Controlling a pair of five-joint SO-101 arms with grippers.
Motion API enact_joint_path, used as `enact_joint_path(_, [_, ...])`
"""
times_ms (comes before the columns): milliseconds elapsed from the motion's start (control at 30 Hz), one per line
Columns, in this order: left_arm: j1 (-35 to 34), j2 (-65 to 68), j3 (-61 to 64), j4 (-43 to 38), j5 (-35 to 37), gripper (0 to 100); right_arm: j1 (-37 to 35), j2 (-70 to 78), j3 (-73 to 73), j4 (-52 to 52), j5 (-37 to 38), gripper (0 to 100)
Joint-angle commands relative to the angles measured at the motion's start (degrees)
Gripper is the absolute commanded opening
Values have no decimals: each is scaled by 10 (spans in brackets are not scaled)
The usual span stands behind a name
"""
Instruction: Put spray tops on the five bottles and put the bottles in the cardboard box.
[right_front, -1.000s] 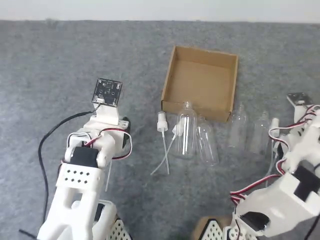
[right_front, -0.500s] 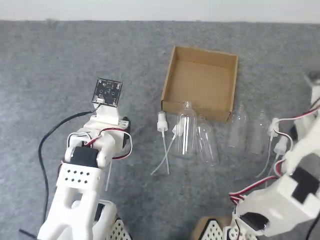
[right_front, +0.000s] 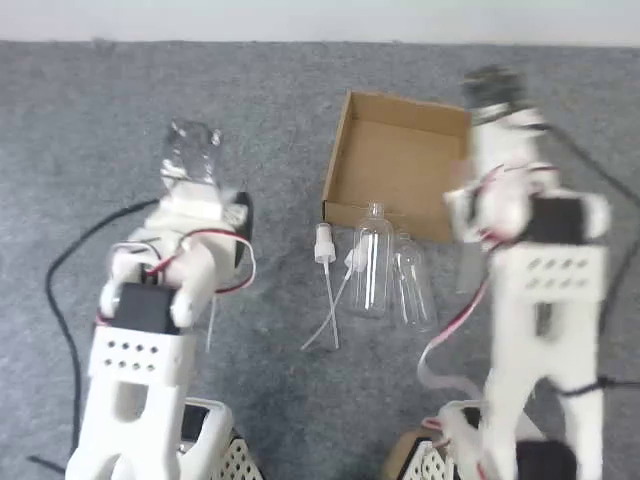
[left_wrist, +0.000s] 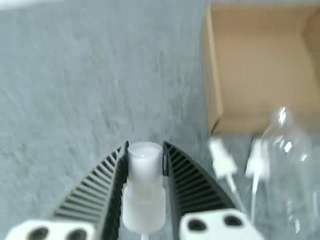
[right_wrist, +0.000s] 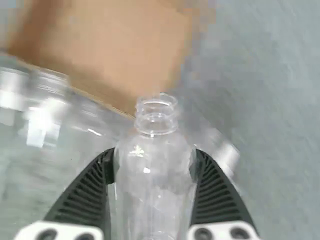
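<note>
Left jaws: shut on a white spray top (left_wrist: 144, 170), over the grey tabletop (right_front: 150, 100), left of the cardboard box (right_front: 395, 222) | right jaws: clamped round a clear uncapped bottle (right_wrist: 152, 170), its open neck near the box corner | tabletop: two more bottles (right_front: 372, 262) lying side by side just in front of the box, two loose spray tops (right_front: 325, 245) beside them.

Right hand (right_wrist: 154, 157), bottle (right_wrist: 152, 195): nearer cardboard box (right_front: 400, 160)

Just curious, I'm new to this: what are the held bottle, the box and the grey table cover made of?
Held bottle: probably clear plastic with a glossy finish; you can see through it and it glints.
Box: plain brown cardboard with a matte finish.
Table cover: grey and fuzzy, likely felt or carpet.
</note>
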Motion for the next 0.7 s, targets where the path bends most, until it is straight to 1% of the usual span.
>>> enact_joint_path(0, [-2,-24,-137,16,3,12,-160,-101,70,-103,-53,6])
enact_joint_path(133, [-3,-24,-203,13,69,12,-269,-126,163,-211,-73,6])
enact_joint_path(233, [-3,-25,-234,5,95,12,-332,-133,228,-269,-73,6])
enact_joint_path(333, [-44,-25,-251,-34,116,12,-351,-141,260,-291,-68,6])
enact_joint_path(433, [-105,-25,-255,-83,175,12,-376,-152,290,-295,-69,6])
enact_joint_path(500, [-133,-25,-258,-95,219,12,-398,-163,301,-310,-69,6])
enact_joint_path(567, [-138,-25,-262,-94,245,12,-419,-173,316,-349,-69,6])
enact_joint_path(667, [-135,-25,-263,-96,262,12,-431,-185,351,-413,-71,6])
